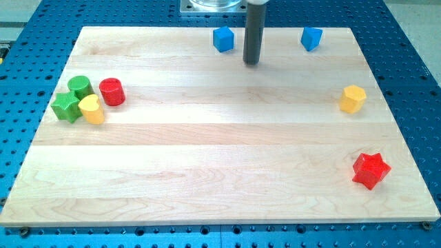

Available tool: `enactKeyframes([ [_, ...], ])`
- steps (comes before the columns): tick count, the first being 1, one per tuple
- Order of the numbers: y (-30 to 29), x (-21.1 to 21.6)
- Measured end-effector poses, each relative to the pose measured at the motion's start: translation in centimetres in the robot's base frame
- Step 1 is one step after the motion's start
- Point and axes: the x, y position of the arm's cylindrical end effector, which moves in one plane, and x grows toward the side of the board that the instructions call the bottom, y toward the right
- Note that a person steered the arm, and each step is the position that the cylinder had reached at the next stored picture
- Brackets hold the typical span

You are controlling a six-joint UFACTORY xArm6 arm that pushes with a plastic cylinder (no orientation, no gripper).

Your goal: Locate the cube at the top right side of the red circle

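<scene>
While no writing shows anywhere, my tip rests near the frame's top centre, touching nothing. It stands just right of the blue cube, far from the red cylinder.

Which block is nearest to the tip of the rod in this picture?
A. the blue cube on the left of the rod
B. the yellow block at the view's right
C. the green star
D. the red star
A: my tip ends just right of and slightly below the left blue cube, while every other block lies farther away.
</scene>
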Motion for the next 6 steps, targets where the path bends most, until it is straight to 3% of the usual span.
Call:
enactKeyframes([
  [1, -0.8, -5.0],
  [3, -17.4, 4.8],
  [4, -10.0, 1.9],
  [5, -10.1, -2.5],
  [6, -17.7, -2.1],
])
